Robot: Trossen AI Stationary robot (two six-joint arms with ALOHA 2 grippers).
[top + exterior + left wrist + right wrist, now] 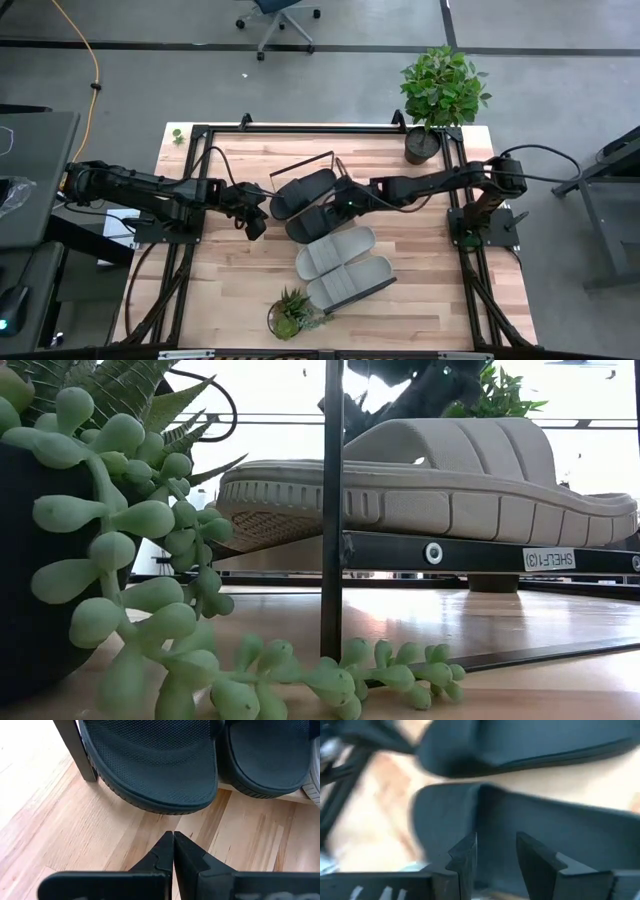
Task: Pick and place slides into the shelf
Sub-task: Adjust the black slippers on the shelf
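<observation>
High view: four slides lay mid-table in a diagonal row on the shelf (318, 160), whose black rod frame showed at upper centre; two black slides, upper (303, 193) and lower (322, 218), above two grey slides, upper (335, 251) and lower (350, 281).

Right gripper (347, 200) sat at centre of frame, over the strap end of the lower black slide; in the right wrist view its fingers (465, 857) stood spread with a gap between them, dark slide surface (545, 830) close ahead; blur made it unclear whether they touched it.

Left gripper (255, 222) rested left of centre, just beside the black pair, apart from them; left wrist view showed its fingers (162, 855) pressed together over bare tabletop (75, 845), the rounded end of a black slide (155, 765) just beyond, a second (270, 755) cut off at upper right.

Low view: a succulent (110, 530) filled the left; a grey slide (440, 480) lay on the board; the arms above largely hidden.
</observation>
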